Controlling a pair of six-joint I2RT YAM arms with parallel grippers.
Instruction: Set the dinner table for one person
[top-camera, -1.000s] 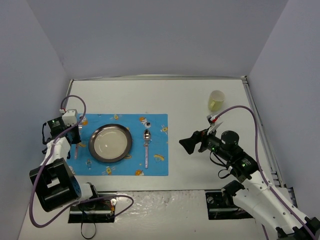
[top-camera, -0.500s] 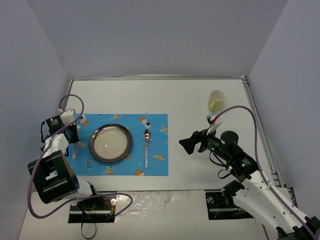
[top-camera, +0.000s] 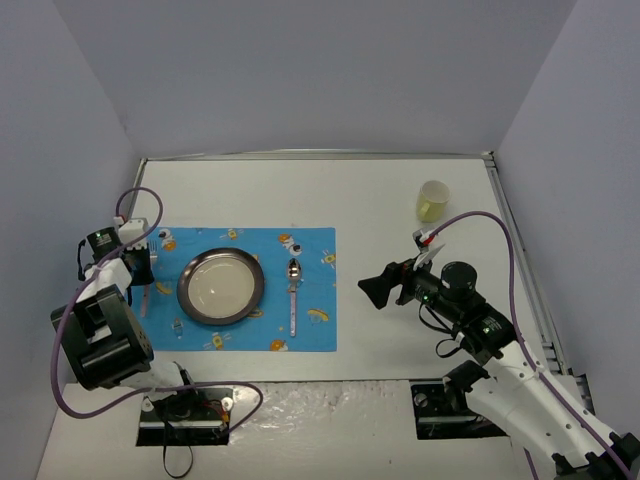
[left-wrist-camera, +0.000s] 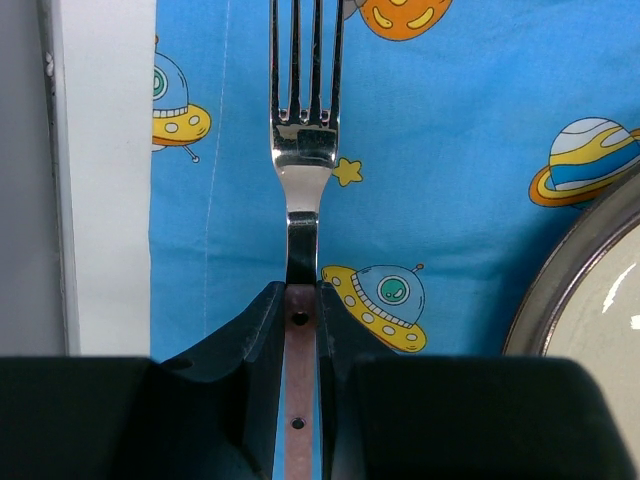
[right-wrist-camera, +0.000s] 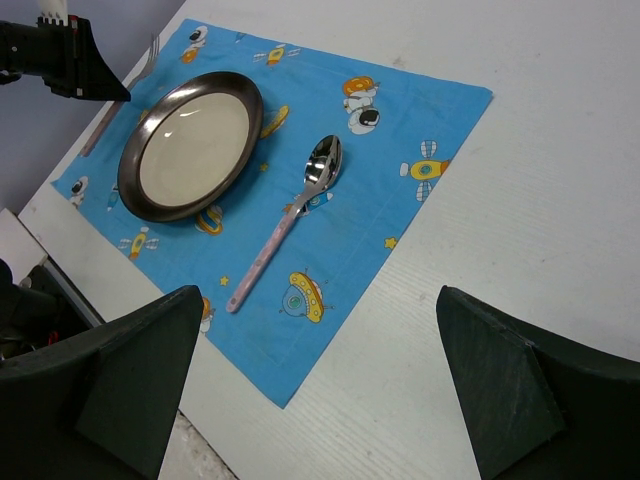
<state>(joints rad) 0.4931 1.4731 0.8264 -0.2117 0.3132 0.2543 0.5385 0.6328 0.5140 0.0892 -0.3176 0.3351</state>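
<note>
The left gripper is clenched on the pink handle of a fork, while the right gripper hangs released, jaws wide, well to the right. The white counter carries everything. On its near left part lies a blue mat, with a metal plate at the mat's middle. The fork points its tines away, between the plate and the mat's left edge, and whether it touches the cloth I cannot tell. To place it well, keep it parallel to that edge and to the spoon right of the plate, settle it flat, part the jaws, then lift straight up so the handle does not drag. A yellowish cup stands far right. No brand or writing can be read; the mat shows cartoon saucers, planets, stars and astronauts.
</note>
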